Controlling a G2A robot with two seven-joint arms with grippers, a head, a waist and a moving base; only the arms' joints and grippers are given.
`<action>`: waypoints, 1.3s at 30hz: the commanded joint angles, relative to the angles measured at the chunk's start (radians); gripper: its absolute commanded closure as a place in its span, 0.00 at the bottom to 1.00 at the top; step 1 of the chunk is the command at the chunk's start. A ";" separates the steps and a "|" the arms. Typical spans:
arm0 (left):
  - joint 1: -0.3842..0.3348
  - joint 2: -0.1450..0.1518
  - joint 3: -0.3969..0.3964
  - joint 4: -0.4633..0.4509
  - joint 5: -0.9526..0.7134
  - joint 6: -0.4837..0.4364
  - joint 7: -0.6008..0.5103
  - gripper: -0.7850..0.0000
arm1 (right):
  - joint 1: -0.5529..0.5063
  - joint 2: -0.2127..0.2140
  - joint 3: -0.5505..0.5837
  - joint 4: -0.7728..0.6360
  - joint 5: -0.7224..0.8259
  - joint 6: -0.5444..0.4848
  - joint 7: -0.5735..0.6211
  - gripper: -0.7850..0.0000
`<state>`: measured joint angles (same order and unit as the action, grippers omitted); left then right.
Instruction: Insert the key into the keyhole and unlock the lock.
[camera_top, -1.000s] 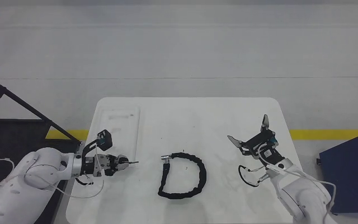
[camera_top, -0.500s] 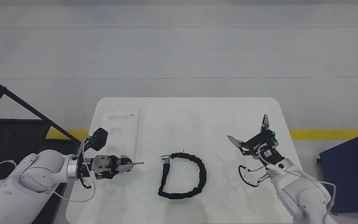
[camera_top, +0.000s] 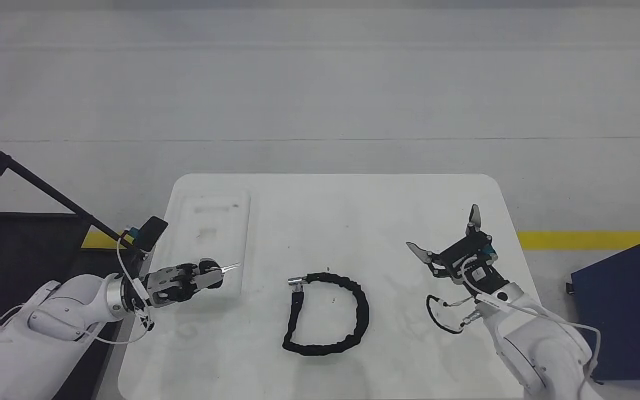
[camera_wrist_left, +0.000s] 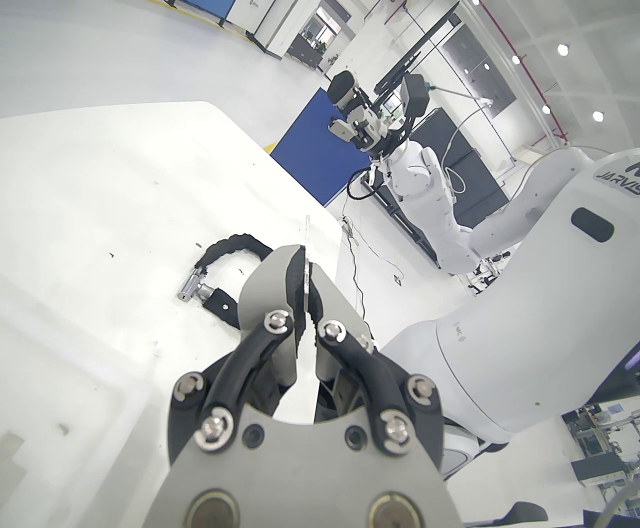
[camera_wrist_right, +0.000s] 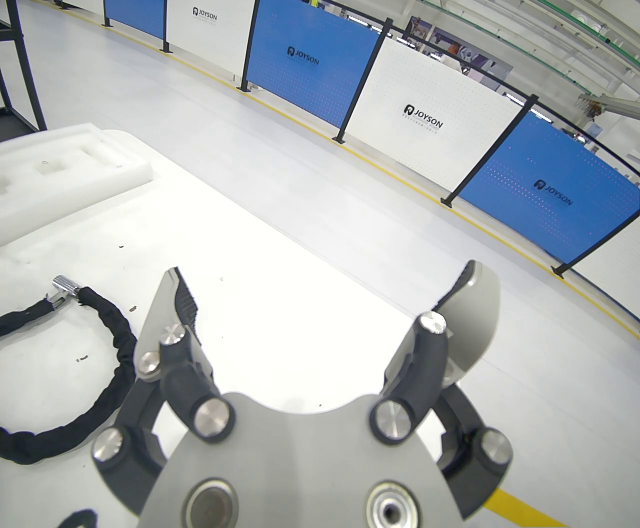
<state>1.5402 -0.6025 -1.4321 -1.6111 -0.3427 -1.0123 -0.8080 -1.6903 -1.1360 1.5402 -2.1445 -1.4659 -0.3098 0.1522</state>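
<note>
**Left wrist view: key clamped, lock lying apart**

The left jaws are pressed together on the key (camera_wrist_left: 307, 234), whose thin blade sticks out past their tips and points toward the lock (camera_top: 358, 306). The lock, a black sleeved cable loop, lies flat mid-counter. Its silver cylinder end (camera_wrist_left: 189, 288) is on the side facing the key, with bare counter (camera_top: 400, 215) between them. A white foam tray (camera_top: 208, 212) sits beneath the key, farther from the lock. The right jaws are spread wide and empty, well apart on the lock's opposite side.
</note>
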 joint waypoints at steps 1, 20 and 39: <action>0.000 0.000 0.000 0.000 0.001 0.000 0.000 1.00 | 0.000 0.000 0.000 0.000 0.000 0.000 0.000 0.00; 0.000 0.000 0.000 0.000 0.001 0.000 0.000 1.00 | 0.459 -0.001 -0.260 -0.031 0.181 -0.409 0.294 0.00; 0.000 0.000 0.000 0.000 0.001 0.000 0.000 1.00 | 0.799 -0.046 -0.704 0.347 0.739 -0.537 0.714 0.00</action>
<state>1.5404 -0.6024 -1.4326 -1.6114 -0.3420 -1.0123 -0.8080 -0.8970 -1.1819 0.8478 -1.8119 -0.7553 -0.8505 0.8498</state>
